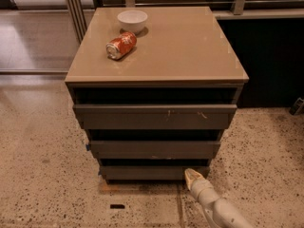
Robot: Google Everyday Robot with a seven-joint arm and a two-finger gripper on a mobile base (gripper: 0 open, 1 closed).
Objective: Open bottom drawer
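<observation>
The cabinet [190, 56] stands on a speckled floor [42, 175], its tan top glossy; near the back left of that top sits a white bowl [132, 20], and just in front of the bowl an orange can [121, 45] lies on its side, apart from the bowl. Below the top there are three dark grey fronts, each with a dark gap above it; the top drawer [142, 118] is the widest and bears a few pale marks; the middle drawer [154, 149] is narrower.

The bottom drawer [147, 173] is the lowest and narrowest, close to the floor, its plain front tucked under the middle one; none of its inside shows.

The gripper [192, 175] is low at the right end of that front, its pale tip at or against the front's upper part; I cannot say for sure whether it touches. The jaws look pressed together into one tapering point, pinching nothing. The arm [216, 208] runs from it down to the lower right edge of the view, pale and jointed. A small dark mark [117, 206] lies on the floor in front of the cabinet, well left of the arm.
</observation>
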